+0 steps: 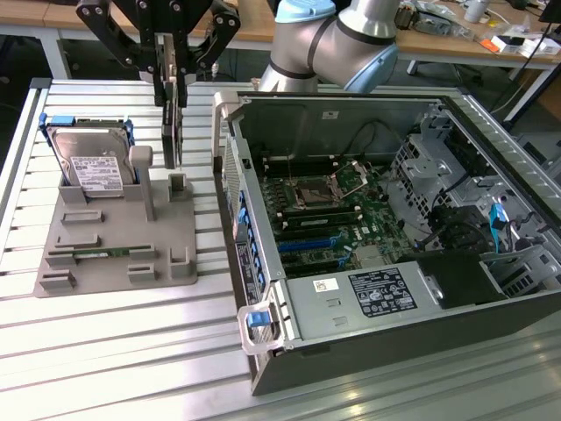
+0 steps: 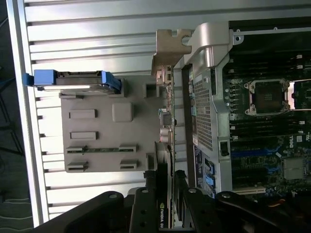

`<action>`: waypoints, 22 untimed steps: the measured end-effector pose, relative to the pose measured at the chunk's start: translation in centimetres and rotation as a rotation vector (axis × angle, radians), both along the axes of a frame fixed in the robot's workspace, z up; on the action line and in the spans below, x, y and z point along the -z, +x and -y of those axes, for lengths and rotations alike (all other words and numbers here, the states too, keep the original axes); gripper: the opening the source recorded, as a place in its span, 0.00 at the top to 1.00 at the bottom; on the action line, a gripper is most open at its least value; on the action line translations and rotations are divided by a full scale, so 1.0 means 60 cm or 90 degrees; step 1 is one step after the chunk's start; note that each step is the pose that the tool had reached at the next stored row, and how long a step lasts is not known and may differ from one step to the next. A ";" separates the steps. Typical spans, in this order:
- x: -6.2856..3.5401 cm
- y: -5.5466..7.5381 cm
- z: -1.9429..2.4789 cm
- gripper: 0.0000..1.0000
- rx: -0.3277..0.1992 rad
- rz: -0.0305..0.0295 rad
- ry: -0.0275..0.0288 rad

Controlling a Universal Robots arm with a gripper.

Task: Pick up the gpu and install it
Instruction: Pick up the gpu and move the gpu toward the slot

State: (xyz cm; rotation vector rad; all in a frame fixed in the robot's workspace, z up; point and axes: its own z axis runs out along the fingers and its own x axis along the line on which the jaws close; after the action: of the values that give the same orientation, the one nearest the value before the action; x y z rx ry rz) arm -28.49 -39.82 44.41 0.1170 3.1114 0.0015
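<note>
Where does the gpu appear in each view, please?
Exterior view: the gpu hangs upright above the grey holder, on the exterior view's left of the case.
Wrist view: the gpu lies edge-on between the grey holder and the case.
Shared landmark: the blue-railed hard drive.

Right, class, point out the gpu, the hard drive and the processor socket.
gpu [image 1: 171, 132], exterior view, its dark edge.
hard drive [image 1: 95, 171], exterior view, its white label.
processor socket [image 1: 313, 191], exterior view, its centre.

Slatted aluminium table [image 1: 105, 351], grey fixture tray [image 1: 166, 237], open computer case [image 1: 394, 351]
</note>
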 end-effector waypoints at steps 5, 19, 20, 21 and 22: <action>0.000 0.010 0.0000 0.74 0.000 0.0000 0.0000; 0.000 0.028 0.0000 0.74 0.000 0.0000 0.0000; 0.000 0.029 0.0000 0.74 0.000 0.0000 0.0000; 0.000 0.030 0.0000 0.74 0.000 0.0000 -0.0001; 0.000 0.031 0.0000 0.74 0.000 0.0000 0.0000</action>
State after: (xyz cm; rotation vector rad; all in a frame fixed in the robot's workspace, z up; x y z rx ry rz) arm -26.64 -39.82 44.41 0.1170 3.1114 0.0015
